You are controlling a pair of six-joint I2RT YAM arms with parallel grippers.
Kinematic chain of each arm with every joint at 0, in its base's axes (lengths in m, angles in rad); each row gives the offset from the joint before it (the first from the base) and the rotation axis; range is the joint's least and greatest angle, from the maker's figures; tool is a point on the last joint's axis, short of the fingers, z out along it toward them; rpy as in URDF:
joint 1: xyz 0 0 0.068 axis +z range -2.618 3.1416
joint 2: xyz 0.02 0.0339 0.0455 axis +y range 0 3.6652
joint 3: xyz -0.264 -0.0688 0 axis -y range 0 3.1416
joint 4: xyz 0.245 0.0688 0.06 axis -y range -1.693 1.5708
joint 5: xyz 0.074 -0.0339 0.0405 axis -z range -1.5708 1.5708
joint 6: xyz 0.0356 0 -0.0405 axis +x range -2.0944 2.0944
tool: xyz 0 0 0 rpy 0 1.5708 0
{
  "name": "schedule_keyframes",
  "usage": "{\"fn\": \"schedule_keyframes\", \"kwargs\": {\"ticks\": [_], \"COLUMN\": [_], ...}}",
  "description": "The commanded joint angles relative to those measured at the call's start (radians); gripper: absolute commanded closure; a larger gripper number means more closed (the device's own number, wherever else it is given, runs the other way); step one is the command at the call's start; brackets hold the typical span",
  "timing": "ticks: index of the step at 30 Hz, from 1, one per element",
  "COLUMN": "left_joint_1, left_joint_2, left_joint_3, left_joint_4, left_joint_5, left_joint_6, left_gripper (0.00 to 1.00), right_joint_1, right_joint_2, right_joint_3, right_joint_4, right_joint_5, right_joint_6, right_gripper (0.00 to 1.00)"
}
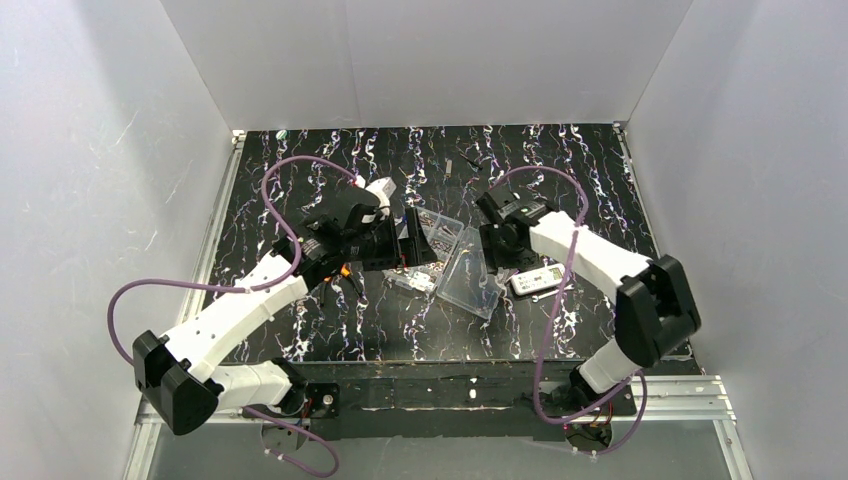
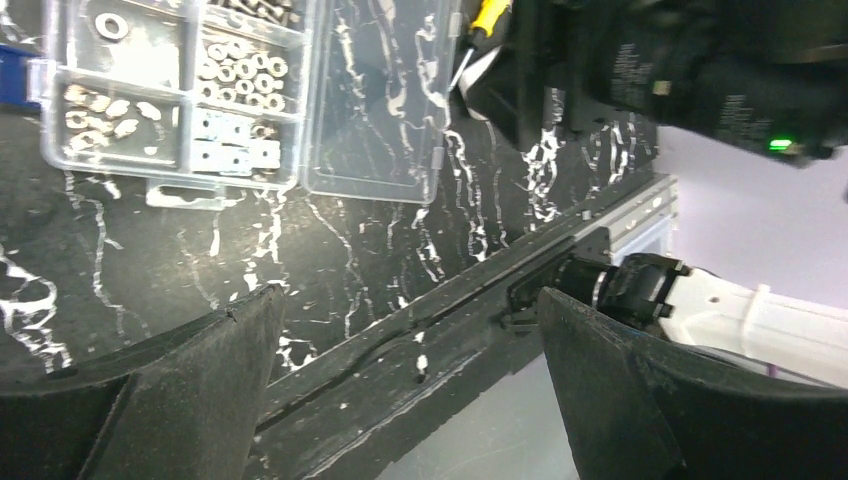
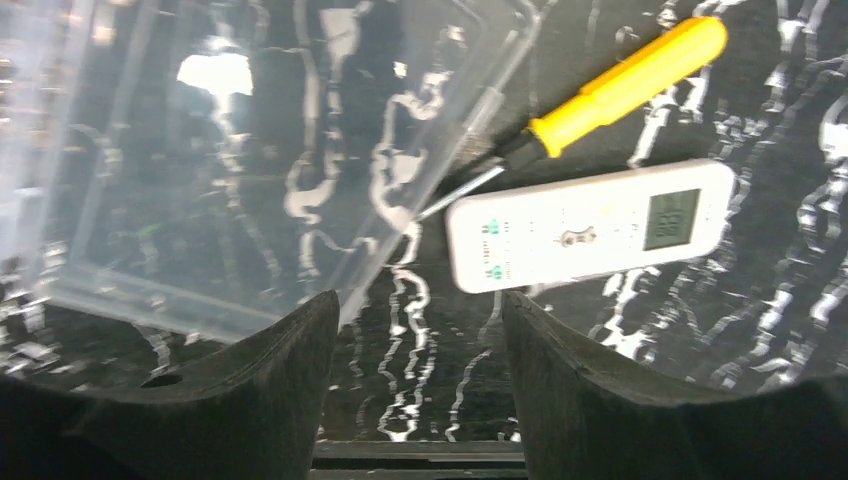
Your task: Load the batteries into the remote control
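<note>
Our right end effector (image 3: 420, 385) hung spread, empty; the remote control (image 3: 590, 225) lay ahead, off-centre. We judged: centre first, straddle its narrow width.

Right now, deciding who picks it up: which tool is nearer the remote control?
Right. The right tool sits beside the remote control; the left tool is beyond the clear box.

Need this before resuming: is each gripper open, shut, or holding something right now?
Left gripper: open, holding nothing.
Right gripper: open, holding nothing; the remote control lies ungripped nearby.
</note>
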Motion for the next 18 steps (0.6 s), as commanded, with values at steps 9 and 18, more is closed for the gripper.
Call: {"fn": "schedule_keyframes", "kwargs": {"ticks": [9,18], "left_joint_1": [0.000,0.001], "left_joint_2": [-0.037,-0.035], "left_joint_3": [0.019,-0.016], "left_joint_4": [-0.232,-0.310], "left_joint_5": [-0.216,-0.316], "left_joint_6": [0.145,0.152], "left_gripper": [0.02,0.02], "right_joint_1": [-0.253,-0.413], "right_joint_2": [-0.367,-0.656], "right_joint_3": [-0.296,-0.635], "right_joint_4": [0.526,0.919], "right_joint_5": [-0.600,-0.642], "right_joint_6": [0.113,0.306], "right_gripper": [0.32,0.32]}}
